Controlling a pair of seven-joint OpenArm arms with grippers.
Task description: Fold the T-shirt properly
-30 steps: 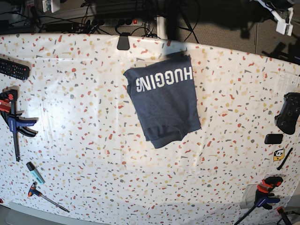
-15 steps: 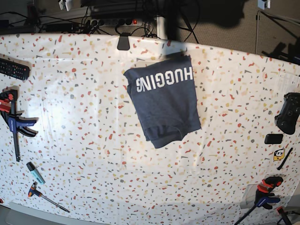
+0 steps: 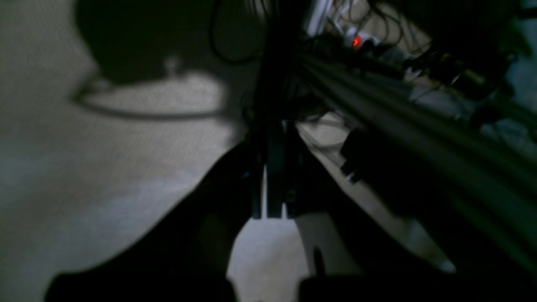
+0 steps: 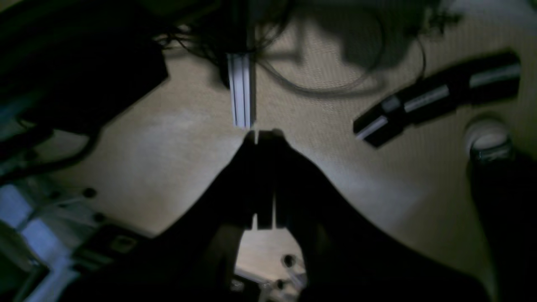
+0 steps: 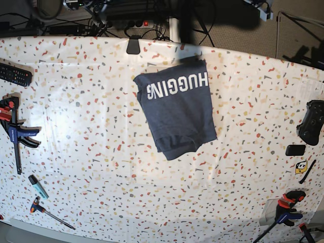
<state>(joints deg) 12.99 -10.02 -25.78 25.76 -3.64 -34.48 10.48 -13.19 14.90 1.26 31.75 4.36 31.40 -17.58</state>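
The T-shirt (image 5: 177,112) lies folded into a compact dark navy rectangle at the table's far middle. Its white "HUGGING" lettering faces up along the far edge, and a lower layer sticks out at its near edge. Both arms are pulled back beyond the table's far edge, away from the shirt. My left gripper (image 3: 273,128) is dark, its jaws together, and it holds nothing above carpet and cables. My right gripper (image 4: 262,135) also has its jaws together and holds nothing above the floor. The shirt does not show in either wrist view.
On the speckled table (image 5: 101,152), a remote (image 5: 15,74), a clamp (image 5: 15,130), a marker (image 5: 38,186) and a small tool (image 5: 50,212) lie at the left. A game controller (image 5: 312,121), a black box (image 5: 295,150) and another clamp (image 5: 286,207) lie at the right. A black clip (image 5: 133,45) sits on the far edge.
The pale arm parts at the top edge have moved, the one on the right inward toward the middle. The T-shirt has not moved.
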